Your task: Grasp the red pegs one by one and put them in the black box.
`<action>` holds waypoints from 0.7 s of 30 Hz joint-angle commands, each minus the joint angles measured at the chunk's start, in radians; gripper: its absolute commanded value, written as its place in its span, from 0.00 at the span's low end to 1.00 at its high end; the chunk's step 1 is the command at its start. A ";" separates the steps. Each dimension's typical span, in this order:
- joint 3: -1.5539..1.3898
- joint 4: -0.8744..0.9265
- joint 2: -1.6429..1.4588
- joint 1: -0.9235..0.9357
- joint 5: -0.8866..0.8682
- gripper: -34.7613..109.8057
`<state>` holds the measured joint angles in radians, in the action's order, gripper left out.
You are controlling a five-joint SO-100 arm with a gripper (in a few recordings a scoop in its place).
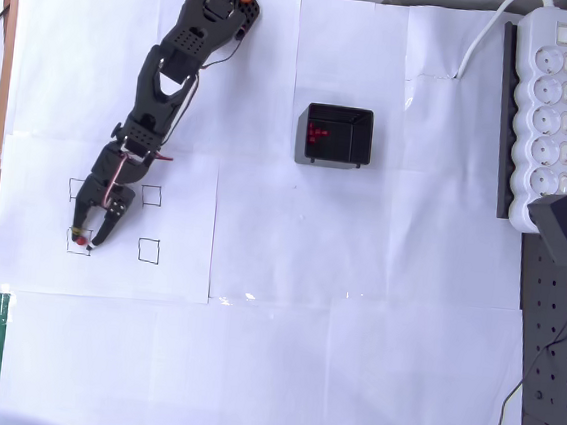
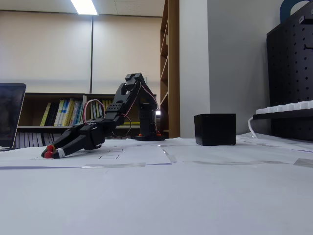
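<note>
1. the tool [image 1: 84, 241] rests low on the table [image 1: 353, 330], its fingers closed around a red peg [image 1: 80, 240] inside a printed square.
2. three other red pegs [image 1: 317, 132] lie inside the black box [image 1: 332, 160].

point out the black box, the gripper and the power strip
black box [image 1: 363, 140]: overhead view, right wall
gripper [image 1: 86, 239]: overhead view, between fingertips
power strip [image 1: 551, 98]: overhead view, socket row

Black jointed arm [image 1: 173, 56], red wiring, orange accents, white-tipped claw [image 1: 86, 239]
</note>
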<state>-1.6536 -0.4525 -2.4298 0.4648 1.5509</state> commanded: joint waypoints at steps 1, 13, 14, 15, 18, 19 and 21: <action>-0.055 0.008 0.002 0.011 0.008 0.24; -0.146 1.101 0.368 -0.006 -0.192 0.24; -0.146 1.239 0.439 -0.025 -0.201 0.24; -0.146 1.385 0.525 -0.055 -0.199 0.24; -0.178 1.724 0.733 -0.187 -0.095 0.24; -0.213 1.842 0.781 -0.241 -0.063 0.24; -0.291 2.072 0.865 -0.368 -0.006 0.24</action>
<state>-1.7810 1.1980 -1.8300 0.2608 1.4588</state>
